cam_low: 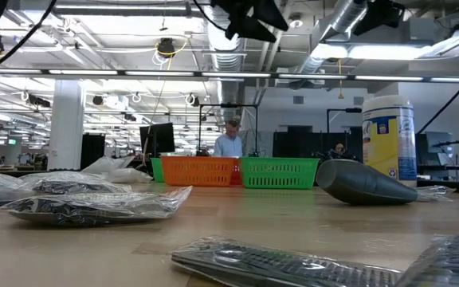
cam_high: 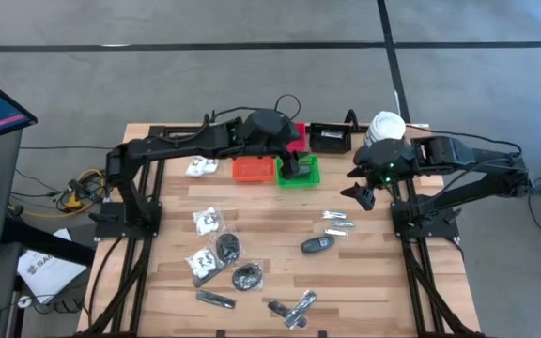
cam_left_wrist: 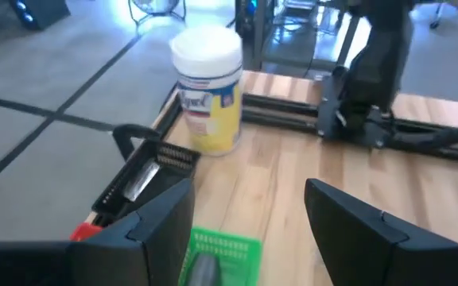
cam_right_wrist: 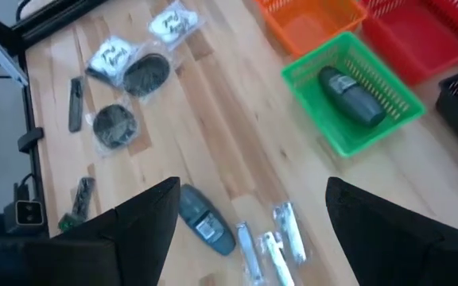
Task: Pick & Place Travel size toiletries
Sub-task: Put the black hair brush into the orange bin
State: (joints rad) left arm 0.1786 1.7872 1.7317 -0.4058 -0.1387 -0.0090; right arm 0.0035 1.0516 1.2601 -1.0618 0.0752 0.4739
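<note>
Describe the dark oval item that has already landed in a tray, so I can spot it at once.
Find the row of trays along the table's far edge. The green tray sits beside the orange tray, under the left hand. Inside the green tray lies one dark grey oval toiletry; a similar oval lies loose on the bare wood near the silvery sachets.

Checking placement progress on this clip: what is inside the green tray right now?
One dark grey oval toiletry lies in the green tray, seen clearly from the right wrist. From above, the left gripper hangs over the tray, open fingers empty, covering part of it.
</note>
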